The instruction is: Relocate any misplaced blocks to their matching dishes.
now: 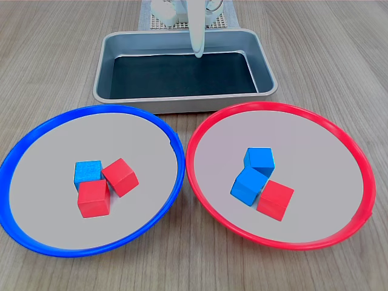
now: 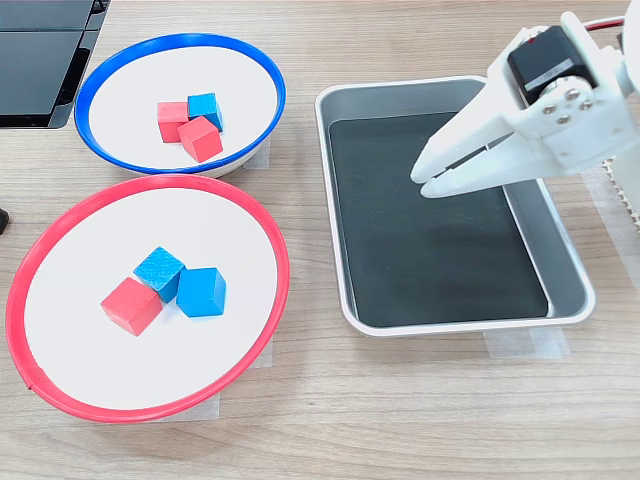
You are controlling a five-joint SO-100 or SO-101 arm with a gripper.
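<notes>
Six small cubes sit in two round plates on the wooden bench (image 1: 339, 66), three to a plate. In the blue-rimmed plate (image 1: 36, 142) (image 2: 262, 72) we see one blue cube (image 1: 87, 171) (image 2: 205, 108) and two red cubes (image 1: 120, 176) (image 2: 201, 138), all three bunched close together and touching near the plate's middle. The second red one (image 1: 93, 198) (image 2: 171, 121) lies nearest the camera in the first exterior view.

In the red-rimmed plate (image 1: 339, 136) (image 2: 268, 245) we count two blue cubes (image 1: 259, 160) (image 2: 201, 292) and one red cube (image 1: 275, 200) (image 2: 130, 305). The other blue cube (image 1: 247, 185) (image 2: 159, 272) lies between its two neighbours and touches both.

The two plates stand side by side, rims nearly meeting. In the first exterior view the blue-rimmed one is at the left and the red-rimmed one at the right.

Beyond them in that view lies a rectangular grey metal tray (image 1: 182, 102) (image 2: 570, 270) with a dark bottom. We see nothing inside it.

The white pincer (image 1: 197, 53) (image 2: 424, 180) hangs above the tray, clear of its bottom, pointing toward the plates in the second exterior view. Its jaws are clenched together, tips nearly meeting, with nothing between them. It is well apart from every cube.
</notes>
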